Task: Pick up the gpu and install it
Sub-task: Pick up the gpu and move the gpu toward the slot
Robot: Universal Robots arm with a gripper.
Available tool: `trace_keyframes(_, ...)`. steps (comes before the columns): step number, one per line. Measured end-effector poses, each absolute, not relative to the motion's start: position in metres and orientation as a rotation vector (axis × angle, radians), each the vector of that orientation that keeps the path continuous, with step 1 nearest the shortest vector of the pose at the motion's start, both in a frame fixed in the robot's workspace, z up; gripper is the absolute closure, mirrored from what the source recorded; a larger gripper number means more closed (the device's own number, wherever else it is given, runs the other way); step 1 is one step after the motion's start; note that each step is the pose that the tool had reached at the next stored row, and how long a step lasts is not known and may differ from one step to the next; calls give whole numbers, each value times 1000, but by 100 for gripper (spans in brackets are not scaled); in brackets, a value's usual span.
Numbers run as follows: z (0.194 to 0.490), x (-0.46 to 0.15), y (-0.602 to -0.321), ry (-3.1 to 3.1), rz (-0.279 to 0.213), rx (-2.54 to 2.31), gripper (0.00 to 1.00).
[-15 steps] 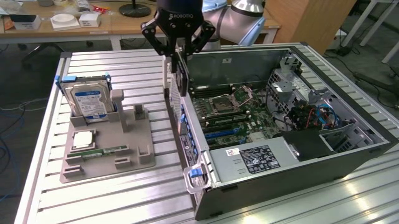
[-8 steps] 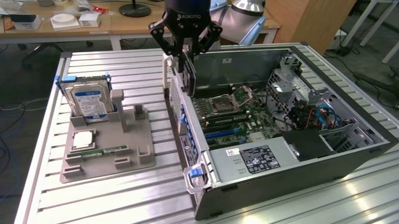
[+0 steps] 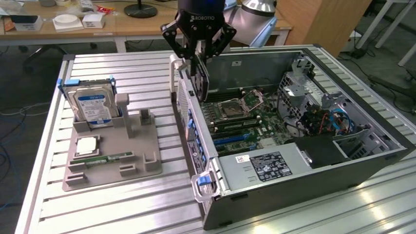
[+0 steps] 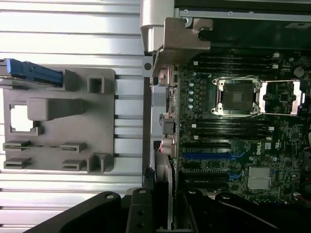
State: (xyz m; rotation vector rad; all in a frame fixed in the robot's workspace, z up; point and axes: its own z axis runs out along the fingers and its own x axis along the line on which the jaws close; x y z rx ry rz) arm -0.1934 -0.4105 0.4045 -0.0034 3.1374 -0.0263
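**Gpu aloft at case edge: mind bracket and socket**

Gpu (image 3: 203, 85) hangs on edge, clamped in the tool (image 3: 200, 57), jaws narrow on its upper rim. In the exterior view it sits at 12 o'clock of the frame, above the case (image 3: 364, 161) wall nearest the holder (image 3: 130, 146). Its bracket (image 3: 173, 73) points toward 9 o'clock. It is clear of the board (image 3: 260, 124) and not seated.

Risks, as I judge them:
- The bracket could snag the case wall on the way down if the card sits too far toward 9 o'clock. That would twist it in the grip.
- The grip is on a thin edge. The long card below could swing and meet the slot (image 4: 206, 156) askew.
- The open socket (image 3: 242, 103) lies near, at 5 o'clock of the card. A slip would land on it.
- The cables (image 3: 325, 119) at 3 o'clock look well apart, so low concern.

At 9 o'clock the holder carries the drive (image 3: 93, 105) and chip (image 3: 86, 145) on the bench (image 3: 117, 209), out of the way.
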Motion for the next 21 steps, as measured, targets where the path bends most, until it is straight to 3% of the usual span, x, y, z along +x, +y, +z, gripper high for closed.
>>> trace_keyframes(21,402,-164,-410,3137,-26,-3,73)
